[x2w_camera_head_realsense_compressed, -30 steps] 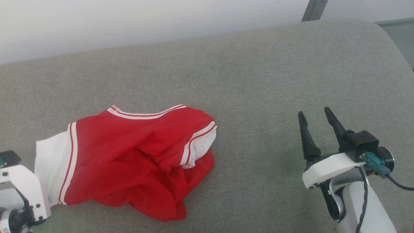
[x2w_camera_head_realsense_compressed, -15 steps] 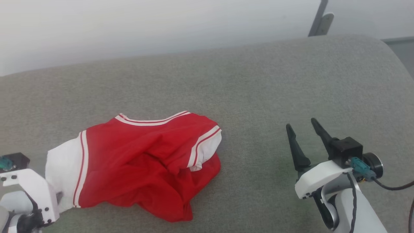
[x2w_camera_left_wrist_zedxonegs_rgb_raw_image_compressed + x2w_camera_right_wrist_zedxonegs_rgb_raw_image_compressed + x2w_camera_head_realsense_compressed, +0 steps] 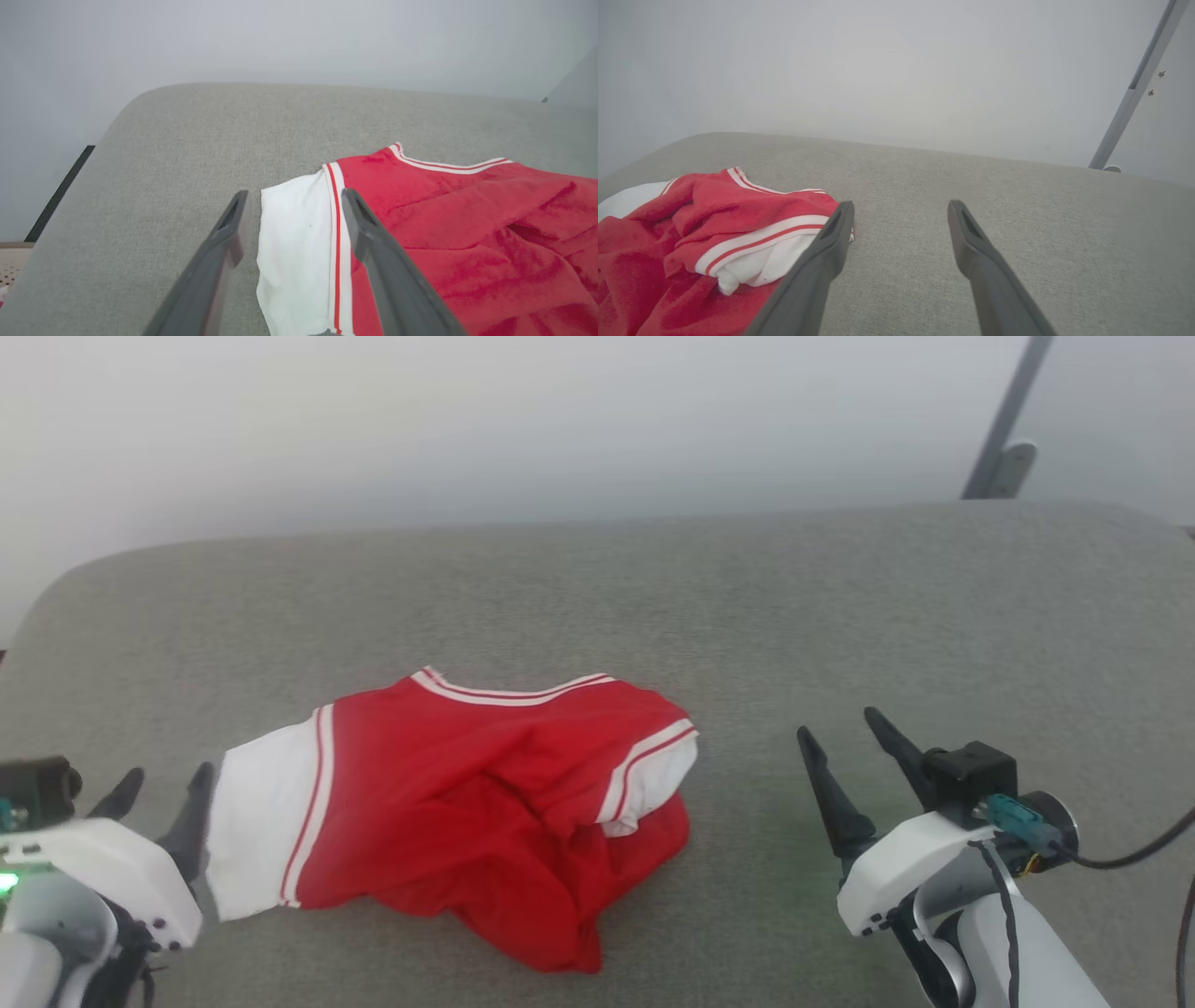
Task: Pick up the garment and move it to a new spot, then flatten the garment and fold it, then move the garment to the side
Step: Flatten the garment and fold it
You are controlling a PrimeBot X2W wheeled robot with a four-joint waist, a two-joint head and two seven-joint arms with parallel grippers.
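The garment (image 3: 485, 812) is a red jersey with white sleeves and striped trim, lying crumpled on the grey cushion (image 3: 653, 597), left of centre. No print shows on it. My left gripper (image 3: 166, 779) stands open at the lower left, its fingers right beside the edge of the white sleeve (image 3: 257, 821). In the left wrist view the left gripper (image 3: 294, 195) is spread apart, with the sleeve (image 3: 294, 242) lying loose between its fingers. My right gripper (image 3: 837, 723) is open and holds nothing, well right of the garment. In the right wrist view the right gripper (image 3: 901, 204) hangs over bare cushion, the garment (image 3: 714, 219) to its left.
The grey cushion (image 3: 210, 130) rounds off at its left end, where a dark strip (image 3: 58, 193) of floor edge shows. A pale wall rises behind it. A slanted grey metal bar (image 3: 1004, 429) stands at the back right.
My left gripper has opened and let go of the white sleeve, its fingers now beside it. The head camera has tilted up, shifting the whole picture. The right gripper stays open.
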